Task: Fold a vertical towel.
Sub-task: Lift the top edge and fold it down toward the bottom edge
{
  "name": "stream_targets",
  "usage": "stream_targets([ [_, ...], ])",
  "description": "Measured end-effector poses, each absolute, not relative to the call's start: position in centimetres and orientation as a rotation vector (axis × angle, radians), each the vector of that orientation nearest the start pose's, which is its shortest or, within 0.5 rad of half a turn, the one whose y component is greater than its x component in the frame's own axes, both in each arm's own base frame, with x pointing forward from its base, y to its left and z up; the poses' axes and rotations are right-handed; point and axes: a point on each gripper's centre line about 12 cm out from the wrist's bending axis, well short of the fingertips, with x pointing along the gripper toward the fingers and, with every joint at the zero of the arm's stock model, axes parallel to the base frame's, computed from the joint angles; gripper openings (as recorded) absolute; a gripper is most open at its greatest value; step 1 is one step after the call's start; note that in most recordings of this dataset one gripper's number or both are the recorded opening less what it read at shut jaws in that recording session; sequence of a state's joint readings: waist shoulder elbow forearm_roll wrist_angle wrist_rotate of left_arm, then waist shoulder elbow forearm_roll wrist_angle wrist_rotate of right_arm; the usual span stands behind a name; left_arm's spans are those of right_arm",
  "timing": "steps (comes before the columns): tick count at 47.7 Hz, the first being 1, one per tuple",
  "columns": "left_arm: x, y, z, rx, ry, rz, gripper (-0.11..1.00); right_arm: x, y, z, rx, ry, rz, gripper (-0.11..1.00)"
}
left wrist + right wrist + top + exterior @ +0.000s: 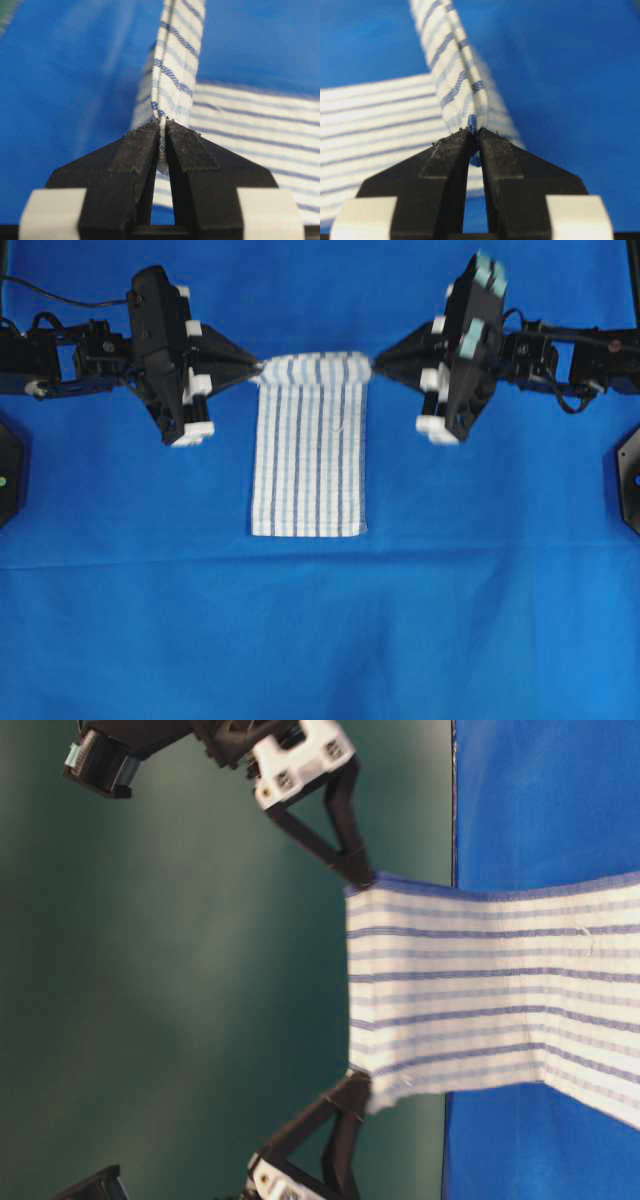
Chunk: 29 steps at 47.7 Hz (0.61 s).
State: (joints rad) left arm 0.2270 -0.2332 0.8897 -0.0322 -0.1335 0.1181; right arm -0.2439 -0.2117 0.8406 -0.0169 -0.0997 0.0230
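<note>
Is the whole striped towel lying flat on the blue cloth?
No, both tools hold one end of the towel lifted off the blue cloth.

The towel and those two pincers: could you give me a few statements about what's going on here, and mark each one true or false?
1. Both pincers grip the towel. True: the left pincer and right pincer each pinch a corner.
2. The whole towel lies flat on the blue table cloth. False: its held end is lifted.
3. The towel has lengthwise blue stripes. True.
4. The right pincer stands wide open. False: it is shut on the cloth.
5. The towel is rolled into a ball. False: it is spread out.
</note>
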Motion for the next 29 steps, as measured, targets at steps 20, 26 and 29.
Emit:
stream_targets([
  [20, 32.6, 0.6, 14.7, 0.015, 0.643, 0.014, 0.04, 34.1, -1.8, 15.9, 0.129, 0.663, -0.095, 0.10],
  [26, 32.8, -0.4, 13.1, 0.006, 0.669, -0.007, 0.04, 34.5, -0.6, 14.2, 0.147, 0.708, -0.077, 0.10],
  [29, 32.8, -0.8, 12.6, 0.003, 0.677, -0.016, 0.04, 34.7, -0.2, 13.4, 0.160, 0.722, -0.075, 0.10],
])
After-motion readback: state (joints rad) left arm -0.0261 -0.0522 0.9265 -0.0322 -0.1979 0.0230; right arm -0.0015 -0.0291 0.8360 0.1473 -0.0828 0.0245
